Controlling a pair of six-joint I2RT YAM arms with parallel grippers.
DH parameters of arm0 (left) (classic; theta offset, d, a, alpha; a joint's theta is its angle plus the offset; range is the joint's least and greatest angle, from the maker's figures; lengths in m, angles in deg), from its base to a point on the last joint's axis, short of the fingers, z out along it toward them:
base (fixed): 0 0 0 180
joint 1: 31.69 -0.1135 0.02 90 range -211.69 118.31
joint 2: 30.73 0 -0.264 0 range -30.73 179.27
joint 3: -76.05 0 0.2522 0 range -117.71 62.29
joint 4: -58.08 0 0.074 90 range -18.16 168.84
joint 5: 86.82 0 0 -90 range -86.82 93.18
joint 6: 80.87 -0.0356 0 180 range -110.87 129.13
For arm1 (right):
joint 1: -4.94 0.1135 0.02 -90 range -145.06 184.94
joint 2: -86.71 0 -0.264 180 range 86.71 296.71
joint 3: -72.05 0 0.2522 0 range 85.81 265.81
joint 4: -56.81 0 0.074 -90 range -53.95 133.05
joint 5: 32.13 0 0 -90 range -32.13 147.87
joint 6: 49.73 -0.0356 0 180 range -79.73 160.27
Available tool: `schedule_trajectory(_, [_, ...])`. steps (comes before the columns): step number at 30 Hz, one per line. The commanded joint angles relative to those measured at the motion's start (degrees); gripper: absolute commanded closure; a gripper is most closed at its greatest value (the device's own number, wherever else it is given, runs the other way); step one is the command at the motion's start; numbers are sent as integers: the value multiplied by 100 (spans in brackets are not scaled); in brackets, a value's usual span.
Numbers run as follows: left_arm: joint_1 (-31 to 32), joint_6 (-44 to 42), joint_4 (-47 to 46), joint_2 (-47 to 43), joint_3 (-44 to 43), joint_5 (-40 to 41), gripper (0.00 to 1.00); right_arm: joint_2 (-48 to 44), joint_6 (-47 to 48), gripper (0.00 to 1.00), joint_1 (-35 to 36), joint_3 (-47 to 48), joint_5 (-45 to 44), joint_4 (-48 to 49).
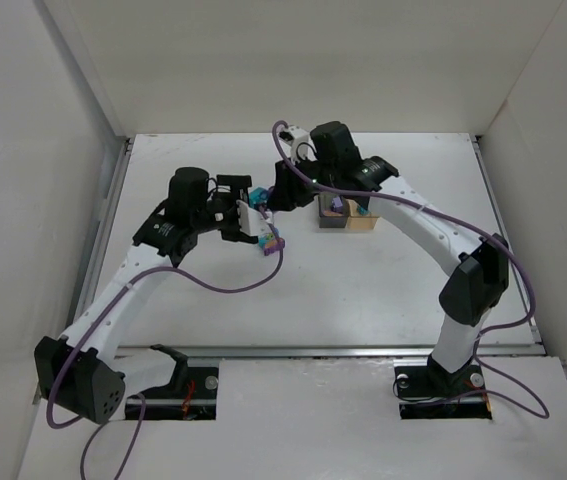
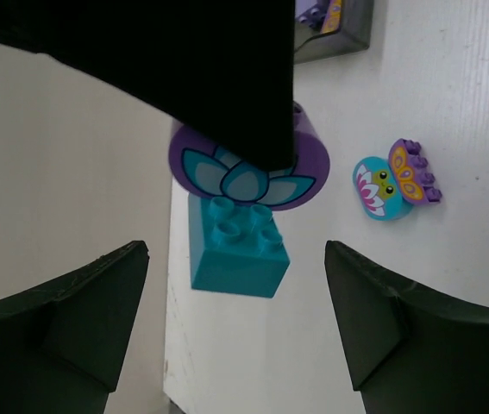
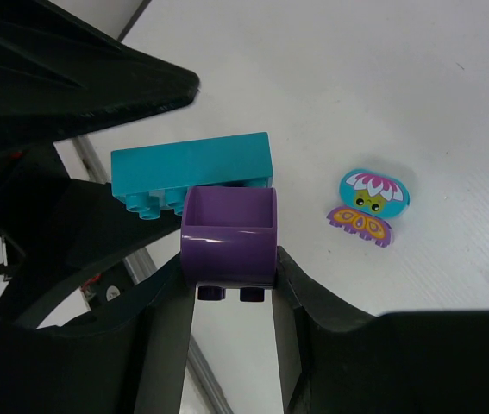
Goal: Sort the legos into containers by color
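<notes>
Gripping purple brick (image 3: 228, 231), R claw (image 3: 228, 263) faces L claw (image 2: 235, 259) (jaws wide).

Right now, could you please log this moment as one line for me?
right hand shut on purple-teal stack | left hand open, not touching stack | flower brick on table

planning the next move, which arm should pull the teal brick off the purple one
Left, probably. The right gripper is shut on the purple brick; the left gripper is open, with the teal brick centred in front of it.
</notes>
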Motion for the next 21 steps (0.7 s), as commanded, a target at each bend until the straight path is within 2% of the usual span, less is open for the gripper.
schedule_trajectory(1, [111, -48, 385, 88, -295, -379, 20, -263, -146, 100, 139, -9, 159, 272])
schedule_trajectory(4, [112, 223, 385, 141, -295, -379, 30, -210, -146, 100, 192, -9, 159, 325])
schedule_trajectory(5, [112, 312, 385, 141, -295, -379, 36, -210, -146, 100, 193, -9, 159, 325])
schedule_trajectory(6, [112, 382, 316, 202, -347, -379, 49, -210, -146, 100, 193, -9, 159, 325])
schedule_trajectory(9, [165, 436, 254, 203, -348, -379, 61, -210, -199, 100, 245, -9, 159, 325])
schedule_trajectory(10, [165, 436, 253, 203, -348, -379, 73, -262, -199, 100, 245, -9, 159, 386])
schedule_trajectory(14, [165, 550, 131, 203, -295, -265, 96, -316, -199, 100, 245, -62, 159, 387])
schedule_trajectory(15, [165, 646, 130, 151, -295, -265, 100, -316, -199, 100, 245, -123, 159, 387])
schedule_trajectory(19, [165, 944, 112, 150, -233, 24, 100, -368, -313, 100, 123, -237, -156, 317])
schedule_trajectory(21, [165, 1287, 113, 273, -94, 549, 100, -447, -313, 100, -114, -360, -472, 184])
